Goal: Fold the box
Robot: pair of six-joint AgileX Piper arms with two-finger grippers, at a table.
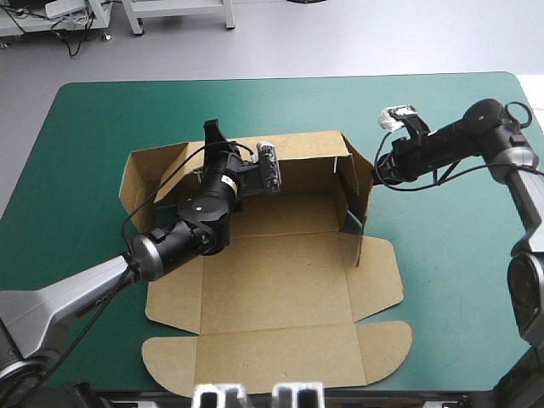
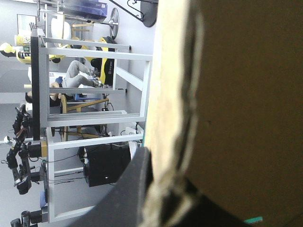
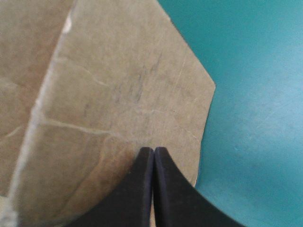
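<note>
The teal-green table (image 1: pixel 76 170) bears the brown box (image 1: pixel 280 289), near flaps flat, far walls raised.

Box (image 2: pixel 236 94) blurred and cut off, half of left gripper (image 2: pixel 161 184) jaws behind it

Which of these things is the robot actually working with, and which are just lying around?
Part of the job: the box, the left gripper, the right gripper.
Just there: the teal-green cover beneath.

Left fingers (image 2: pixel 127 191) and right fingers (image 3: pixel 137 189) pinch nearly closed.
</note>
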